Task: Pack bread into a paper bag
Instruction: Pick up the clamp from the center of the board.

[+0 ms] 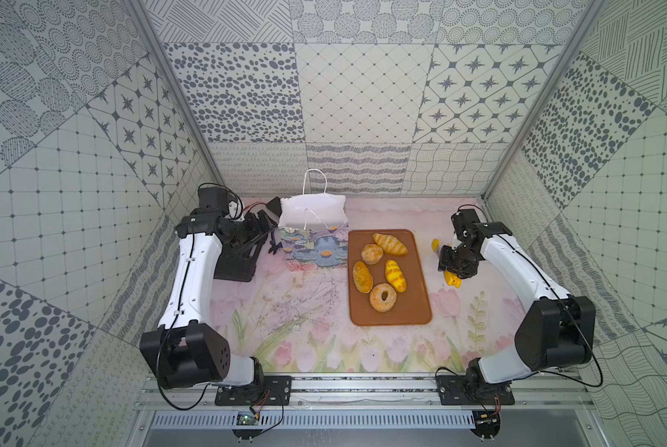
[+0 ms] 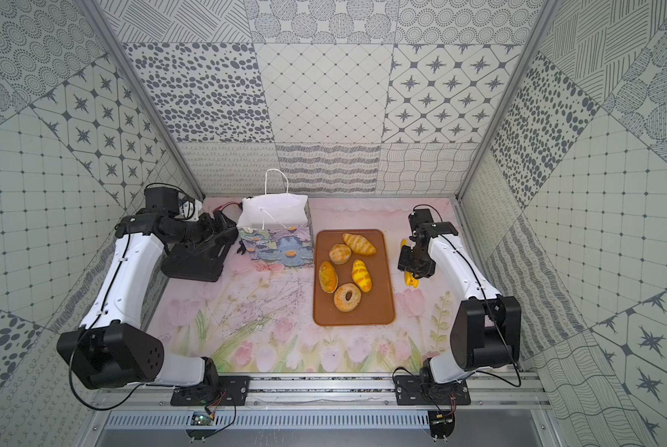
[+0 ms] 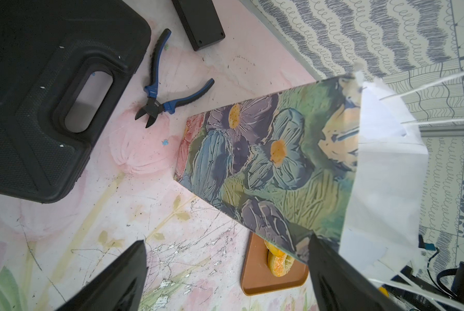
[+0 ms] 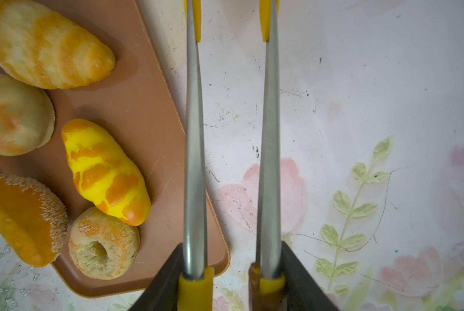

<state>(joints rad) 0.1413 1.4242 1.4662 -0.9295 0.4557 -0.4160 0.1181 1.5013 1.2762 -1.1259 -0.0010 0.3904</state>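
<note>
The right gripper (image 4: 231, 250), a black two-fingered claw, was closed partway around a pair of yellow-tipped steel tongs (image 4: 194, 161). One finger pressed on the outside of each arm near a yellow-sleeved end, and the two arms stood apart, roughly parallel. In both top views this claw sat low over the pink floral table cover (image 1: 305, 329), just right of a brown rectangular plastic tray (image 1: 415, 305).

The left gripper (image 3: 225, 242) was spread wide and held nothing. It was close beside the white paper bag (image 3: 266, 161) printed with blue-purple flowers; whether a finger touched the bag could not be told. The bag stood upright near the back of the table, mouth up, just left of the tray.

Five pieces of bread lay on the tray: a pale striped loaf (image 1: 390, 244), a round bun (image 1: 372, 253), an oval bun (image 1: 362, 276), a bright yellow striped loaf (image 1: 395, 274) and a ring-shaped bagel (image 1: 383, 297).

On the bag's other side lay a black plastic carry case (image 3: 37, 107) and blue-handled cutting pliers (image 3: 155, 99).
</note>
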